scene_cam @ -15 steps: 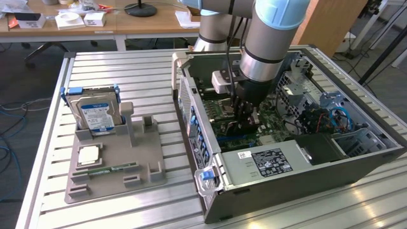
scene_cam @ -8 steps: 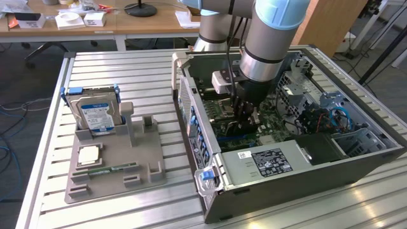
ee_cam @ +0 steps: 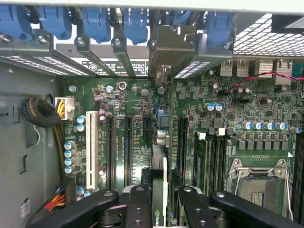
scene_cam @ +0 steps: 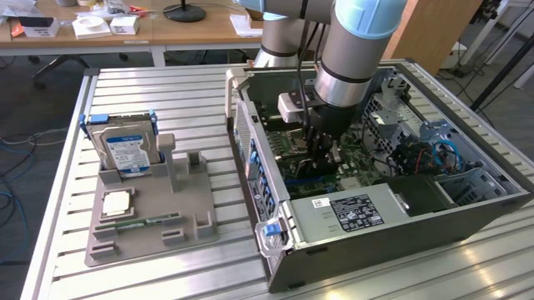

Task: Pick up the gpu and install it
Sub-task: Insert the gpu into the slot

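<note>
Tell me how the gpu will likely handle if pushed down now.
The gpu, a thin card held edge-on in the gripper, is probably stiff yet light. Gripped along one edge only, it may tilt if pushed off-line. As a circuit board with a cooler shroud, it likely cracks under hard force.

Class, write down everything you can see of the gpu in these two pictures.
The gpu is a thin dark card seen edge-on, with a green logo at its near end and its metal bracket among the blue latches at the case's rear. It stands on edge above the motherboard, in line with the expansion slots, clamped in the gripper.
</note>
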Robot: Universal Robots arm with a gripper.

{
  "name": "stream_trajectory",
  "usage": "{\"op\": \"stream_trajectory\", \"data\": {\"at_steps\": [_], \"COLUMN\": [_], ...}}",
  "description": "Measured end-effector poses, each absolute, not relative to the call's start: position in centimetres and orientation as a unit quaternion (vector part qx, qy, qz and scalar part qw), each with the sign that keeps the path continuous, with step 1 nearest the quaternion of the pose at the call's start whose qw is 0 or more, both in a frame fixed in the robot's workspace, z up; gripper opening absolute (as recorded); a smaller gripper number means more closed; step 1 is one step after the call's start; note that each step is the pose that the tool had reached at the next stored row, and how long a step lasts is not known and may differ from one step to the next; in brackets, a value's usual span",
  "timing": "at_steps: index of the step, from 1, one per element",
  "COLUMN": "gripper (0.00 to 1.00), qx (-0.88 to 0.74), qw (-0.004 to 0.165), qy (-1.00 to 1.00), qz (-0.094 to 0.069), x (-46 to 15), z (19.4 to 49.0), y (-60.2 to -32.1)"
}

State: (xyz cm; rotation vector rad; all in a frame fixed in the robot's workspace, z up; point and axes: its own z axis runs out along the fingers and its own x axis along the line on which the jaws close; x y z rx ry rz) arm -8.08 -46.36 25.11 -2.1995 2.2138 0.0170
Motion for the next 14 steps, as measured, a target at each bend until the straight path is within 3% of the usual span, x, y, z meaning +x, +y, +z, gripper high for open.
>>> {"op": "stream_trajectory", "data": {"at_steps": [14], "gripper": [0.26], "qx": [-0.696], "qw": [0.010], "qy": [0.718], "qz": [0.005], "x": [-8.07], "z": [25.11], "y": [-46.35]}}
